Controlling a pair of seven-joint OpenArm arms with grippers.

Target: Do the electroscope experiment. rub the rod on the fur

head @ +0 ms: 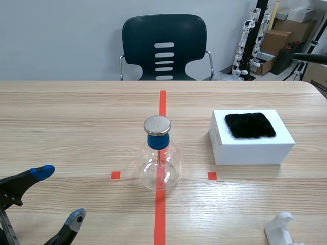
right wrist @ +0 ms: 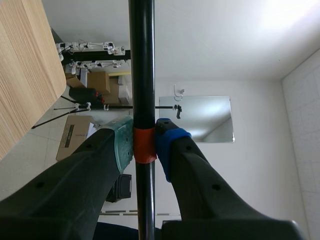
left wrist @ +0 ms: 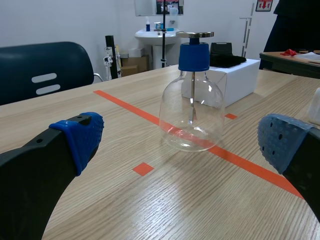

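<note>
The electroscope (head: pixel 159 166), a clear glass flask with a blue stopper and a metal disc on top, stands on the red tape line at the table's middle. Right of it a patch of black fur (head: pixel 250 125) lies on a white box (head: pixel 253 149). My left gripper (head: pixel 60 196) is open low at the near left; in its wrist view the flask (left wrist: pixel 191 115) stands ahead of the open gripper (left wrist: pixel 182 145), with the fur (left wrist: pixel 227 60) behind. My right gripper (right wrist: pixel 145 142) is shut on a black rod (right wrist: pixel 141 60) at its orange-red band, off the table's side. A dark rod end (head: pixel 310 57) shows at the far right.
A white plastic stand (head: pixel 282 229) sits at the near right edge. A dark chair (head: pixel 164 47) is behind the table's far side. Cardboard boxes (head: pixel 278 41) and gear stand at the back right. In the right wrist view the table's edge (right wrist: pixel 25 75) lies beside the gripper.
</note>
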